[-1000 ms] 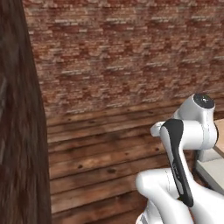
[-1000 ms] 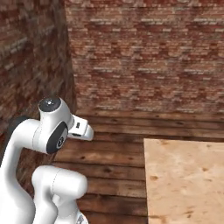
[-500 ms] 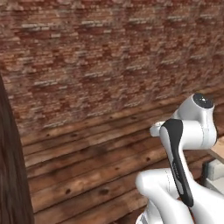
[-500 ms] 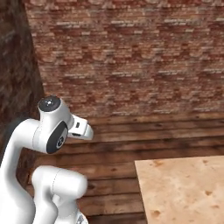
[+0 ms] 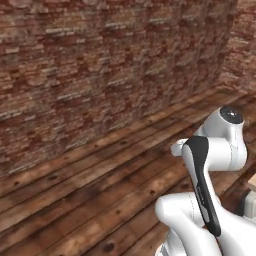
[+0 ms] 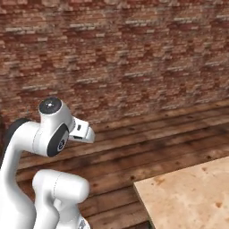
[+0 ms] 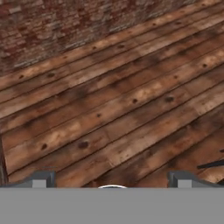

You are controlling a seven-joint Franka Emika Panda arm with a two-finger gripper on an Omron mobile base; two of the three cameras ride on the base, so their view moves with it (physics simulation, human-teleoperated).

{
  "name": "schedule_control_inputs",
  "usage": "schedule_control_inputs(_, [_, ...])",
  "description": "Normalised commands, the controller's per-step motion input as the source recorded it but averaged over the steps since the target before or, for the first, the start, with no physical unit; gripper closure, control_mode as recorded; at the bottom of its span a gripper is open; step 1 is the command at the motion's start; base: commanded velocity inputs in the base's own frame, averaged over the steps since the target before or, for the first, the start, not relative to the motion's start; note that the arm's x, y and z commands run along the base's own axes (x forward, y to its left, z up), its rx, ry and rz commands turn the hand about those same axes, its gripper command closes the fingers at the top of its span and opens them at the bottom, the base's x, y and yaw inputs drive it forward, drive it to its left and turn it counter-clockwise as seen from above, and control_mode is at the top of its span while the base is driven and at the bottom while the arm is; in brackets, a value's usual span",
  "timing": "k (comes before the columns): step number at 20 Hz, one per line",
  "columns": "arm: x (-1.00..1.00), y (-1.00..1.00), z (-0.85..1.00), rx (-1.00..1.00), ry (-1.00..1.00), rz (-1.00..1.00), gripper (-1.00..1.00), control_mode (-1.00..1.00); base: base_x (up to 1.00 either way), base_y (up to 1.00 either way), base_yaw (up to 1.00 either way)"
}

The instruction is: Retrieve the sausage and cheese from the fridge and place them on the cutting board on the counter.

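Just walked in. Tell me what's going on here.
Nothing is being handled right now. The white arm is folded up over its base, facing a brick wall across a wooden plank floor. Its claw is open and empty, pointing down at the floorboards. A corner of the light tan counter shows at the right.

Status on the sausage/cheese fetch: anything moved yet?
Nothing looks done. The two-finger gripper has its jaws wide apart with nothing between them, above the brown wooden plank floor. The base faces a red brick wall, with a corner of the light tan mottled counter alongside. Both fetches and placements remain.
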Motion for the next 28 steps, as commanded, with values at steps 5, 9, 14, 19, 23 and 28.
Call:
schedule_control_inputs(5, [0.0, 0.0, 0.0, 0.0, 0.0, 0.0, -1.0, 1.0, 0.54, 0.27, -0.49])
schedule_control_inputs(9, [0.0, 0.0, 0.0, 0.0, 0.0, 0.0, -1.0, 1.0, 0.5, 0.29, -0.54])
schedule_control_inputs(14, [0.0, 0.0, 0.0, 0.0, 0.0, 0.0, -1.0, 1.0, 0.52, 0.3, -0.53])
schedule_control_inputs(19, [0.0, 0.0, 0.0, 0.0, 0.0, 0.0, -1.0, 1.0, 0.58, 0.32, -0.47])
schedule_control_inputs(23, [0.0, 0.0, 0.0, 0.0, 0.0, 0.0, -1.0, 1.0, 0.63, 0.33, -0.41])
schedule_control_inputs(28, [0.0, 0.0, 0.0, 0.0, 0.0, 0.0, -1.0, 1.0, 0.72, 0.31, -0.3])
